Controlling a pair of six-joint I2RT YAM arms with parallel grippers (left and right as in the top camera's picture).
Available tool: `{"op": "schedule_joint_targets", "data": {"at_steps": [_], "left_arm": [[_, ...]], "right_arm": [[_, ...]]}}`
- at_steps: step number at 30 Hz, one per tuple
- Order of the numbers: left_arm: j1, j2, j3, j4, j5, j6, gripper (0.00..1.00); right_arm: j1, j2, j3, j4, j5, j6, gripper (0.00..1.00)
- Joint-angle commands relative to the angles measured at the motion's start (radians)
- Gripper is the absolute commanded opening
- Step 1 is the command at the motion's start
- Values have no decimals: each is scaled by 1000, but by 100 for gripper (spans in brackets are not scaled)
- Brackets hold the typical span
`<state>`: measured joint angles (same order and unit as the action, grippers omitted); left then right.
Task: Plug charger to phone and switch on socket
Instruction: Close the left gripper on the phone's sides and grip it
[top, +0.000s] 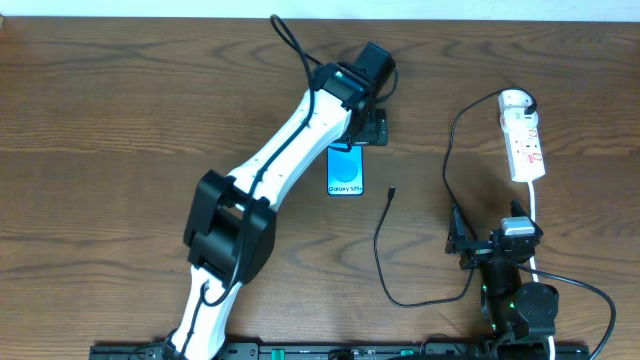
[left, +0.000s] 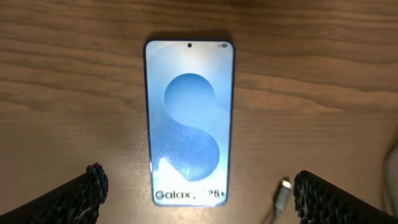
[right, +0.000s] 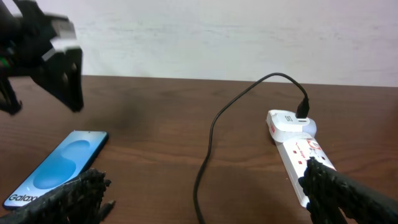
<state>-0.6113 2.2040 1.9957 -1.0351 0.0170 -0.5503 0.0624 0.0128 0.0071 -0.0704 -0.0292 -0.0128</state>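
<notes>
Left gripper (left: 199, 191) spread wide astride phone (top: 346, 171), likely to pin it for plugging. Charger tip (top: 392, 189) lies loose near phone's right edge, unplugged. Right gripper (right: 200, 194) spread, empty, short of socket (top: 525, 142).

Glossy glass phone (left: 189, 121), matt wood-grain table (top: 120, 120), white plastic socket (top: 523, 140)
</notes>
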Motion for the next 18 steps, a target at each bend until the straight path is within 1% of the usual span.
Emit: {"op": "schedule_joint_targets", "data": {"at_steps": [1,6,18], "left_arm": [[3,65,-7,9,-3,-1,97],[4,106,-8,26,-33,-1,97],[5,189,-11,47,-32,-2,98]], "right_arm": [[2,0,-2,-4,1,-14,99],[2,0,-2,-4,1,-14,99],[2,0,-2,-4,1,-14,99]]}}
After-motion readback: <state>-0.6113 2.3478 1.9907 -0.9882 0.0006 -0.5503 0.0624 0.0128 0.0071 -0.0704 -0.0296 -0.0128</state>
